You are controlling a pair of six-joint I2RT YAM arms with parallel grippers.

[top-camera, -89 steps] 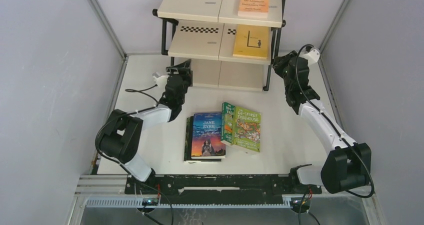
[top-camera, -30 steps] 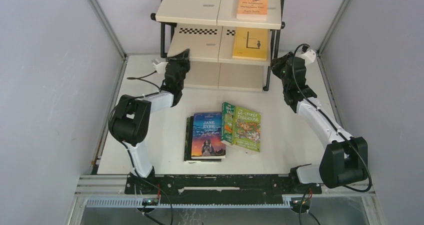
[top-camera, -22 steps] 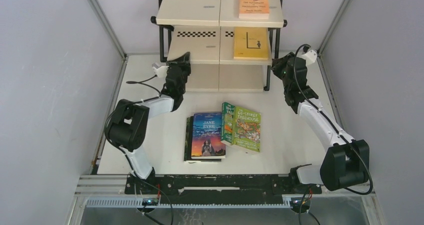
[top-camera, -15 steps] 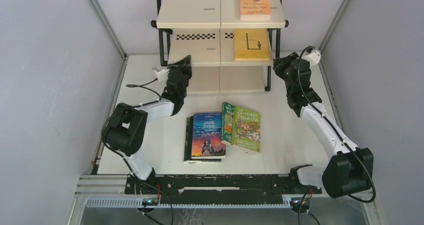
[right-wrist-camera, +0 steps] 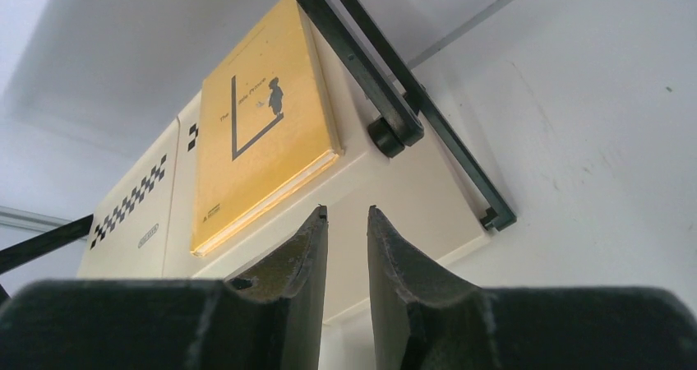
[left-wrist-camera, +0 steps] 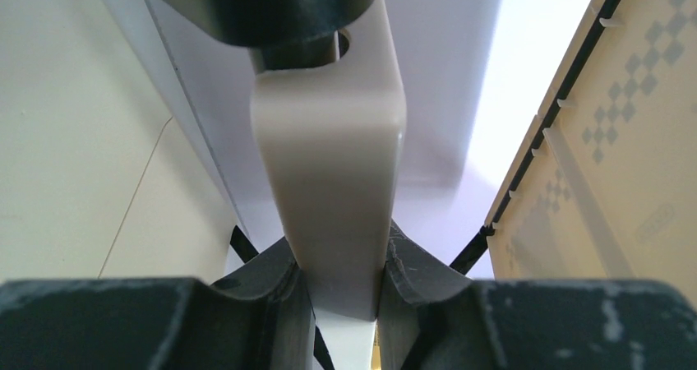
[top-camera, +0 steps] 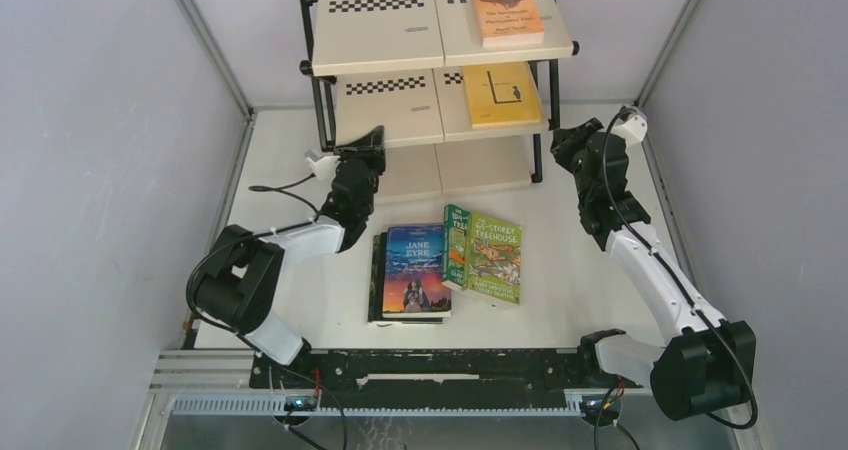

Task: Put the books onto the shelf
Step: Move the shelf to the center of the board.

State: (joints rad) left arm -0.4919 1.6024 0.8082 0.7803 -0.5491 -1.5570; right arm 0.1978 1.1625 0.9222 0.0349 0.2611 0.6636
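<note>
The shelf stands at the back, turned slightly. An orange book lies on its top tier and a yellow book on the middle tier. My left gripper is shut on the edge of a cream shelf board, which fills its jaws. My right gripper is off the shelf's right leg; its jaws stand slightly open with nothing between them, below the yellow book. On the table lie the blue Jane Eyre, on a dark book, and two green books.
Grey walls close in the white table on the left, right and back. A black frame leg of the shelf runs close past my right fingers. Cables trail from both wrists.
The shelf has turned and slid nearer on its left side, with my left gripper now clamped on its board. My right arm has drawn back a little toward the right.
</note>
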